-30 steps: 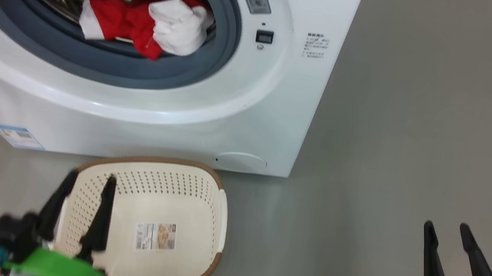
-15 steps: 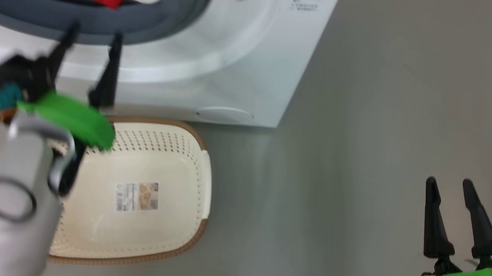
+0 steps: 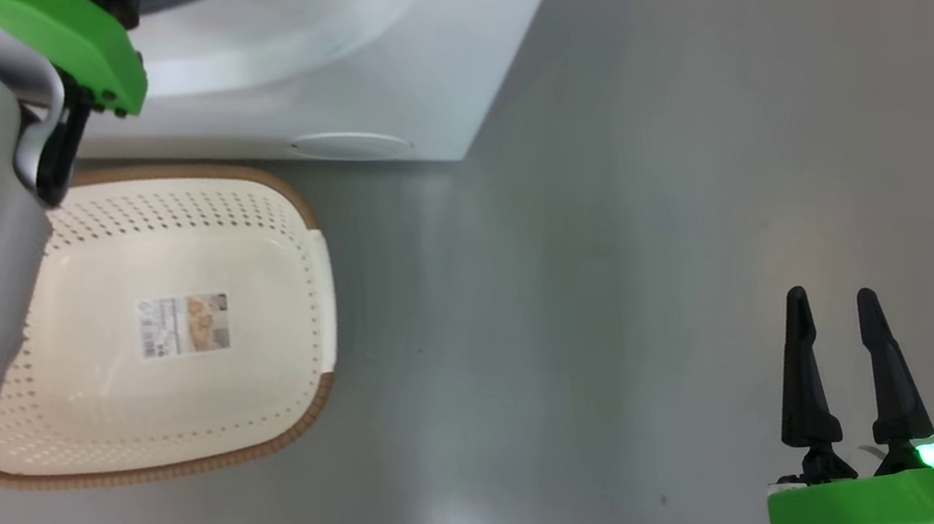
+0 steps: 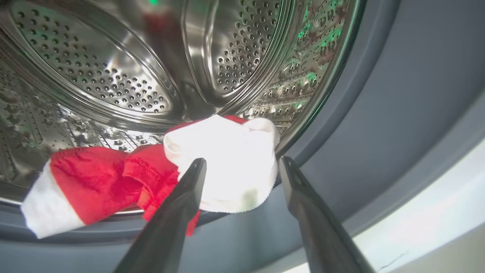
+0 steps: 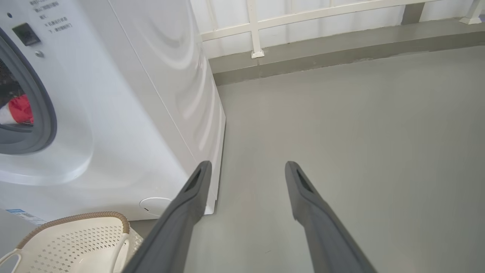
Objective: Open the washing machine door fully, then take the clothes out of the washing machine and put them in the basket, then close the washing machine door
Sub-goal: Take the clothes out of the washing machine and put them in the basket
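Noted left gripper (image 4: 241,161) spread wide, holding nothing, aimed into washing machine (image 5: 151,94). Found clothes (image 4: 94,182) just beyond its fingertips, on lower lip of drum (image 4: 113,76) by gasket (image 4: 379,113): white cloth (image 4: 223,151) framed between both fingers, red fabric out past its left finger; contact not discernible. Same for right gripper (image 3: 830,296): spread, holding nothing, over floor (image 3: 607,322). Logged basket (image 3: 285,224) behind and below left gripper, well left of right gripper.
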Robot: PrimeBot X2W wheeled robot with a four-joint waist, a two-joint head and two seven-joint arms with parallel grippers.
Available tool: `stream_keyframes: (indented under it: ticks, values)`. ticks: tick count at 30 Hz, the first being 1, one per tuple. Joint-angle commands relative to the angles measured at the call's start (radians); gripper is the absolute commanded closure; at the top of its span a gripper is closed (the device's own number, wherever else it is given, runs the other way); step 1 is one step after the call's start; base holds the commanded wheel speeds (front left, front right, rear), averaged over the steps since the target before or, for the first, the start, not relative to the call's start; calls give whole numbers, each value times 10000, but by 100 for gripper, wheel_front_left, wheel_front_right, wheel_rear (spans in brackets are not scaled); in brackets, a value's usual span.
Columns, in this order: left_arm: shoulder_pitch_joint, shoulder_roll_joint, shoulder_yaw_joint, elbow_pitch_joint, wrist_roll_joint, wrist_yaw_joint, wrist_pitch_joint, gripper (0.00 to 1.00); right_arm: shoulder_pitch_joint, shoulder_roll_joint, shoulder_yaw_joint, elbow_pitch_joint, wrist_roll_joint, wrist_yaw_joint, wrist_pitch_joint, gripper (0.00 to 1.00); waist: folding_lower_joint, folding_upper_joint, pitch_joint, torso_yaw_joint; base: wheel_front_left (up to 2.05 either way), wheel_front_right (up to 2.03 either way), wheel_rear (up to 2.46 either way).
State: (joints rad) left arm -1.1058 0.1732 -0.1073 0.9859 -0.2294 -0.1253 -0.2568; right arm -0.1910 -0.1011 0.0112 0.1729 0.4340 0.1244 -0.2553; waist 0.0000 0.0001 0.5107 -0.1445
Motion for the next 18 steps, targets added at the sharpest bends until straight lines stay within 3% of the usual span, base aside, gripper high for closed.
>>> stream_keyframes:
  ticks: [1,18]
  values:
    - [-428,532,-10,127,-259,-54,-49,0,-44,-55,265,-258,130,63,-65,0,0,-1,420,-386,0,0,0]
    - [-1721,1405,-583,2345,-948,-9,-49,0,200,-148,711,-416,236,63,-65,0,0,-1,749,-974,0,0,0]
